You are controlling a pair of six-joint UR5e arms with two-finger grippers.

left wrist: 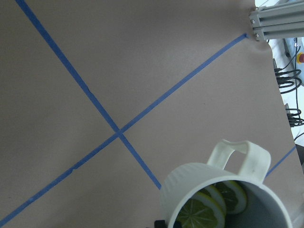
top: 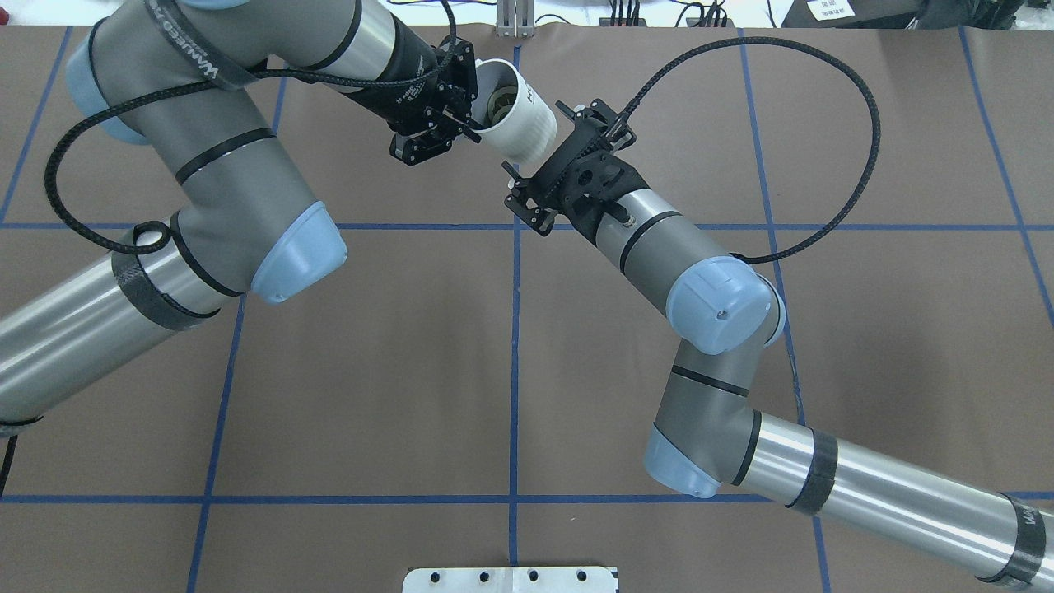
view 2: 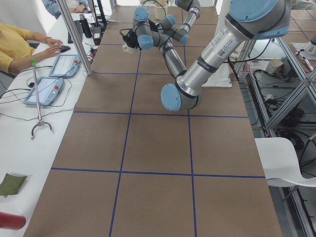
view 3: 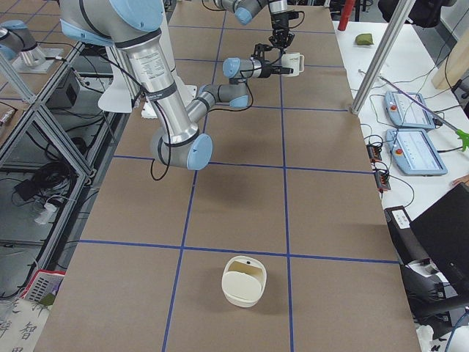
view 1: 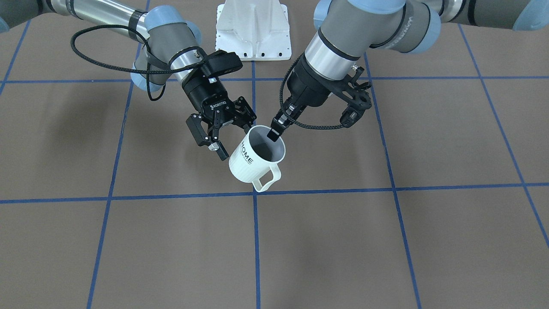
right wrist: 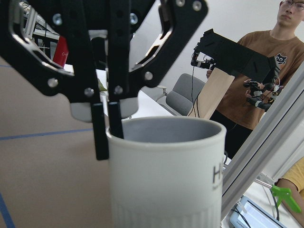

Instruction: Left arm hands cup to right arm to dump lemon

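The white ribbed cup (view 1: 253, 161) marked "HOME" hangs tilted above the table, its handle toward the operators' side. My left gripper (view 1: 273, 132) is shut on the rim, one finger inside and one outside, as the right wrist view shows close up on the cup (right wrist: 166, 175). The right gripper (view 1: 235, 140), marked ROBOTIQ, is open, with its fingers on either side of the cup's body, both outside it; I cannot tell if they touch. Yellow-green lemon (left wrist: 204, 211) slices lie inside the cup (left wrist: 223, 194). From overhead, the cup (top: 523, 119) sits between both wrists.
The white robot base (view 1: 253, 30) stands behind the grippers. A cream basket-like container (view 3: 244, 280) sits on the table far toward the robot's right end. People sit and stand along the far side, one in a brown shirt (right wrist: 251, 80). An aluminium post (view 3: 377, 55) rises at the table's edge.
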